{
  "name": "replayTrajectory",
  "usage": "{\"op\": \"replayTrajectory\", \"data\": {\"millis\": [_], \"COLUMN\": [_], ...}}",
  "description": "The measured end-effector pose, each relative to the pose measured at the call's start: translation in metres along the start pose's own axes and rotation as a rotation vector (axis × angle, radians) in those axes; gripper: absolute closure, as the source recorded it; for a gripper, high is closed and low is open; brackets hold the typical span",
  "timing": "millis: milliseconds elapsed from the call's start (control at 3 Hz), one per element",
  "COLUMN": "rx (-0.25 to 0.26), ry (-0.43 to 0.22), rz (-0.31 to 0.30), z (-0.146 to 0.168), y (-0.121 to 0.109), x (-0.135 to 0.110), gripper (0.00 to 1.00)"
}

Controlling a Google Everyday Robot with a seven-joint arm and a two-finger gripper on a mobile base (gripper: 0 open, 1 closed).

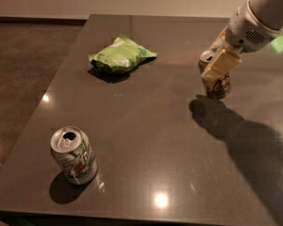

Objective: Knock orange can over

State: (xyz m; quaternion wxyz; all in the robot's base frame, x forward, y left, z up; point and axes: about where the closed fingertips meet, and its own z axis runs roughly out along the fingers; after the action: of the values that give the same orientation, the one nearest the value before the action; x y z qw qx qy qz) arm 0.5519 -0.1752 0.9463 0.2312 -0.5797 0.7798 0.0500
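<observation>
The orange can (pixel 218 87) is held just above the dark table (pixel 146 126) at the right, its silver top (pixel 207 56) showing at its left. It looks upright or slightly tilted. My gripper (pixel 220 61) is at the can's upper part, and its cream-coloured end covers the can's top right side. The white arm comes in from the upper right corner. A green-and-white can (pixel 74 155) stands upright near the table's front left, far from the gripper.
A green chip bag (pixel 121 55) lies on the table at the back left of centre. The table's left edge borders a brown floor (pixel 23 65). The arm's shadow falls across the front right of the table.
</observation>
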Motion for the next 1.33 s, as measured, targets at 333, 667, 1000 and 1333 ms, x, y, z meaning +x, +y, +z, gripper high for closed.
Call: {"op": "replayTrajectory", "data": {"millis": [333,667,1000,1333], "rx": [-0.006,-0.028,-0.064,-0.097], "ry": [0.114,0.203,0.26,0.291], "rz": [-0.038,-0.074,-0.098,-0.129], "z": [0.002,0.009,0.021,0.031], "y": [0.005,0.014,0.024,0.033], "x": [-0.001,-0.003,-0.002,-0.003], "gripper": [1.0,1.0,0.82,0.59]}}
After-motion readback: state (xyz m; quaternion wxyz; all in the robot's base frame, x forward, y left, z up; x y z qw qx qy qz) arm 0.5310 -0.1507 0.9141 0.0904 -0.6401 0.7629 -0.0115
